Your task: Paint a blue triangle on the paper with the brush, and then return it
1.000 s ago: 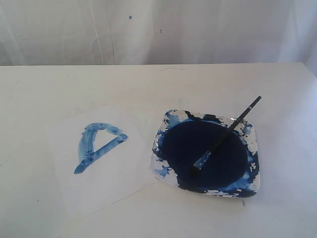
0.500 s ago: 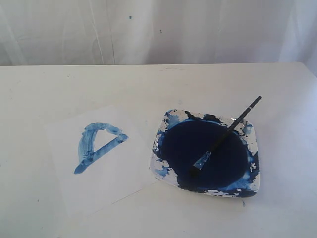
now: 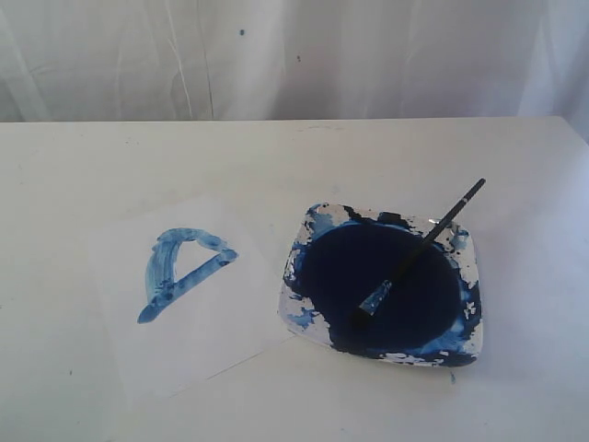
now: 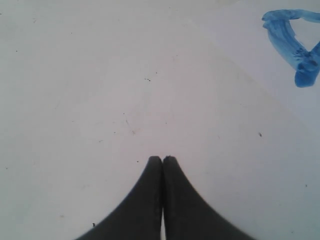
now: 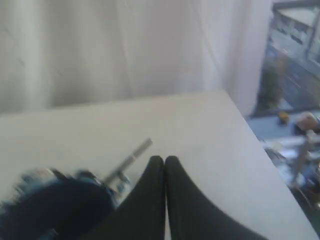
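A streaky blue triangle point(image 3: 179, 272) is painted on the white paper point(image 3: 198, 331) at the table's left; its tip also shows as blue triangle point(image 4: 295, 42) in the left wrist view. The black-handled brush point(image 3: 419, 247) lies across the paint dish point(image 3: 465, 253), bristles in the dark navy pool, handle end sticking out over the far right rim. Neither gripper appears in the exterior view. My left gripper point(image 4: 162, 159) is shut and empty over bare table. My right gripper point(image 5: 164, 159) is shut and empty high above the table, away from the dish and the brush point(image 5: 131, 160) handle.
The white table point(image 3: 294, 157) runs back to a white curtain point(image 3: 294, 55). In the right wrist view the table's right edge point(image 5: 250, 135) drops off toward a window. The dish point(image 5: 55, 202) sits well away from that gripper, ahead to the left and far below.
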Robot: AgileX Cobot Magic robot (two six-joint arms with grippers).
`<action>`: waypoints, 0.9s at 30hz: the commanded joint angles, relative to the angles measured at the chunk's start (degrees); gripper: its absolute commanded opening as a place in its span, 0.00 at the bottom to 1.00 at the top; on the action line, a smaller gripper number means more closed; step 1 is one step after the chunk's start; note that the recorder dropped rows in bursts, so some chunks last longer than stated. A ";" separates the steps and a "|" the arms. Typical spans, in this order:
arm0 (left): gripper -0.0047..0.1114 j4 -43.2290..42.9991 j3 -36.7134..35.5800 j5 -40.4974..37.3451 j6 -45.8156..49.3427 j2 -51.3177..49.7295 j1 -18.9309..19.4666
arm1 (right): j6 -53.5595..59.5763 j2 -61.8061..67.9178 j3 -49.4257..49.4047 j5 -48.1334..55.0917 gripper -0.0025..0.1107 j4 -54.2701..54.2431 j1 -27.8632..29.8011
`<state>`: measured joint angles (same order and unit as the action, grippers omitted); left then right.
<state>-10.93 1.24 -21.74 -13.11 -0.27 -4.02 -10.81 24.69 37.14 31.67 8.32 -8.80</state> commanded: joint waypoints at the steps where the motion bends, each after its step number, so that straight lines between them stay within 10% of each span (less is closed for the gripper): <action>1: 0.04 -0.17 -0.12 0.10 0.05 0.27 -0.44 | 0.18 -0.17 -11.16 2.47 0.02 9.02 3.86; 12: 0.04 -0.17 -0.12 0.10 0.05 0.27 -0.44 | -4.69 -0.72 -32.79 -21.27 0.02 12.71 5.39; 27: 0.04 -0.17 -0.12 0.10 0.05 0.27 -0.44 | -15.31 -20.78 -37.14 -13.58 0.02 12.23 5.50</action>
<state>-10.93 1.24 -21.74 -13.02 -0.27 -4.02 -25.53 6.98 0.41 16.22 20.27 -3.60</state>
